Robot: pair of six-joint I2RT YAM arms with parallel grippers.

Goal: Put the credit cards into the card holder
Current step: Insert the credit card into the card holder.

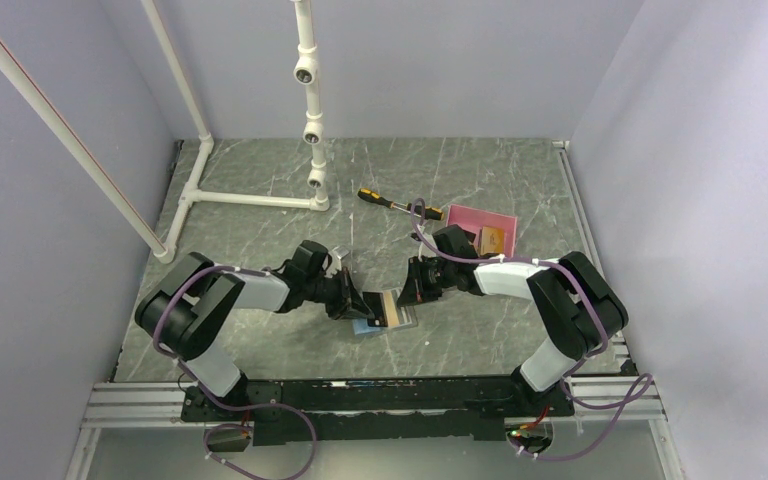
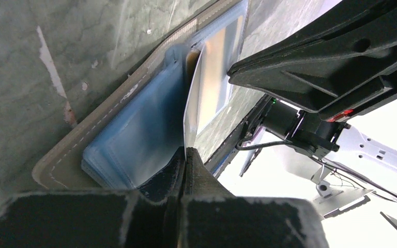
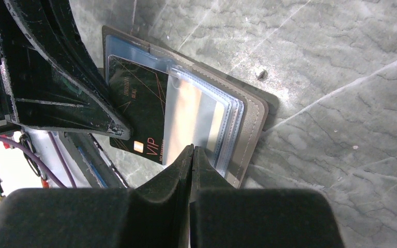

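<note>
The grey card holder (image 1: 368, 325) lies open on the table between my two grippers, its light blue inside (image 2: 134, 134) up. My left gripper (image 2: 186, 151) is shut on the edge of a black credit card (image 3: 137, 98) marked VIP. The card is tilted and sits partly inside the holder's clear pocket (image 3: 196, 113). My right gripper (image 3: 192, 149) is shut, its tips pinching the near edge of that pocket. In the top view the left gripper (image 1: 348, 300) and right gripper (image 1: 418, 290) face each other across the holder. Tan credit cards (image 1: 491, 238) lie in the pink tray.
The pink tray (image 1: 465, 214) sits behind the right arm. A yellow-and-black screwdriver (image 1: 392, 203) lies beside it. A white pipe frame (image 1: 250, 198) stands at the back left. The table's grey walls close in the sides.
</note>
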